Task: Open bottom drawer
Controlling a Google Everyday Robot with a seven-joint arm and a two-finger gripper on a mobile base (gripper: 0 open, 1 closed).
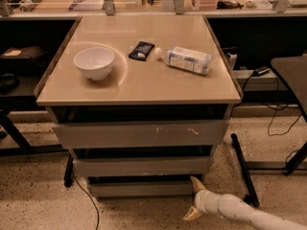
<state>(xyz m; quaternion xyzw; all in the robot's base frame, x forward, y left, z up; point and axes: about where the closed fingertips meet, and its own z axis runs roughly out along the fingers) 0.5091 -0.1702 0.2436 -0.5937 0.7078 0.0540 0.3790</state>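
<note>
The bottom drawer [144,189] is the narrowest grey front, lowest of three under the tan table top, just above the floor. Its front sits roughly flush below the mid-width front [141,166]. My gripper [193,199] is low at the drawer's right end, on a white arm coming in from the lower right. Its two pale fingers are spread apart; the upper fingertip [194,182] is at the drawer's right corner and the lower one [191,215] hangs over the floor. It holds nothing.
The widest grey front [139,134] with pale scratches is on top. On the table top stand a white bowl [94,62], a dark packet [141,50] and a lying plastic bottle [187,59]. A black table leg [243,174] stands right of the gripper. A cable [88,200] trails on the speckled floor.
</note>
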